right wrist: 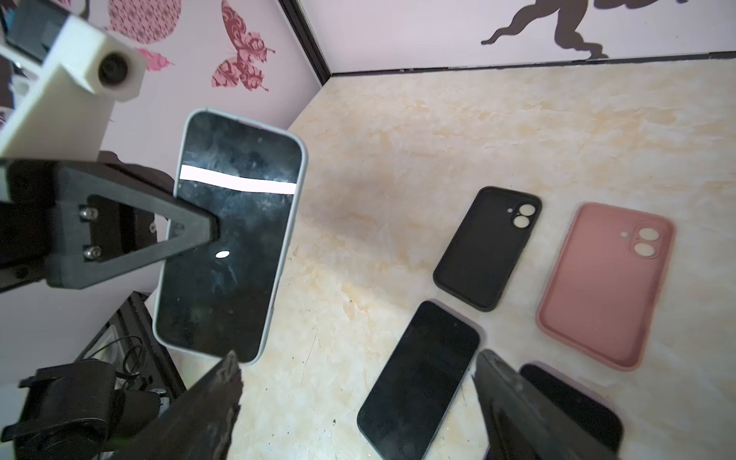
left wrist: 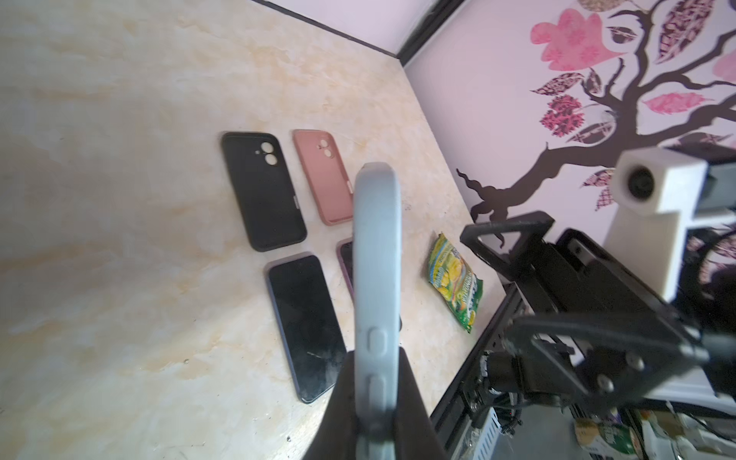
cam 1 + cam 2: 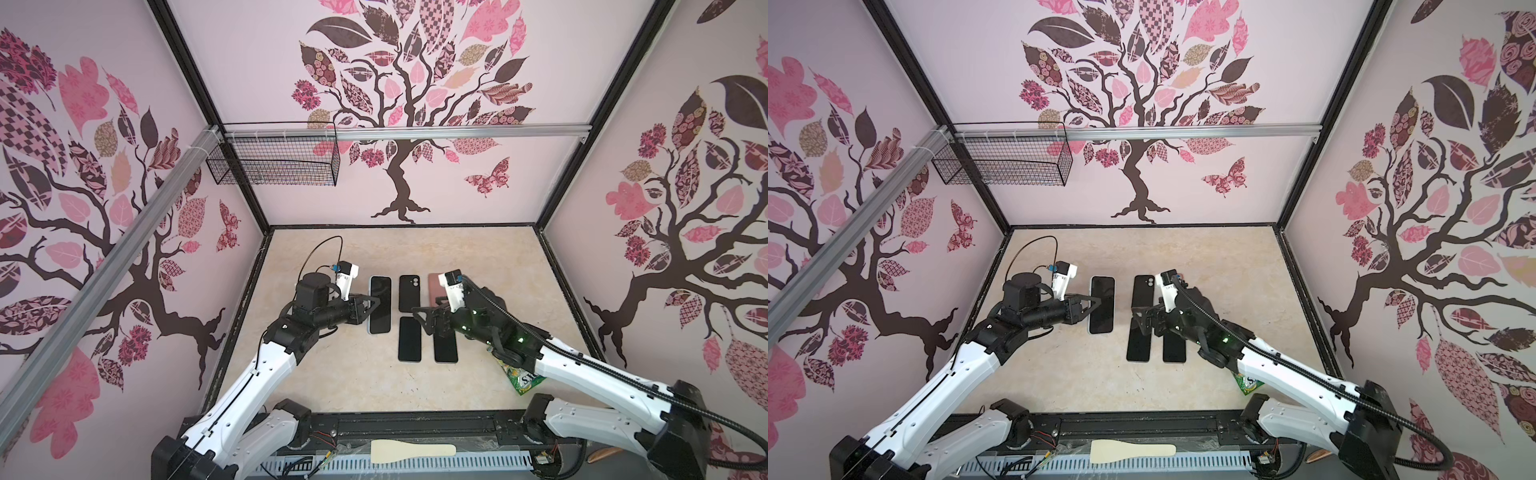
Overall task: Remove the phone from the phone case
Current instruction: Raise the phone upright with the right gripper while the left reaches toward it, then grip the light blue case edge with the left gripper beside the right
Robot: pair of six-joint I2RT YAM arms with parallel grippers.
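A phone [image 1: 231, 235] with a black screen sits in a light grey phone case [image 2: 376, 259]. My left gripper [image 2: 376, 398] is shut on it at one long side, one finger [image 1: 191, 227] on the screen and the other behind the case, holding it above the table. In both top views the cased phone [image 3: 380, 305] [image 3: 1101, 305] hangs left of the middle. My right gripper [image 1: 356, 358] stands open just right of it, above the table, with nothing between its fingers [image 3: 419, 316].
An empty black case [image 3: 408, 293] and a pink case [image 1: 605, 282] lie on the table, with two bare phones [image 3: 409, 338] [image 3: 445, 347] in front of them. A green snack bag [image 2: 456, 286] lies under my right arm. A wire basket [image 3: 274, 162] hangs on the back-left rail.
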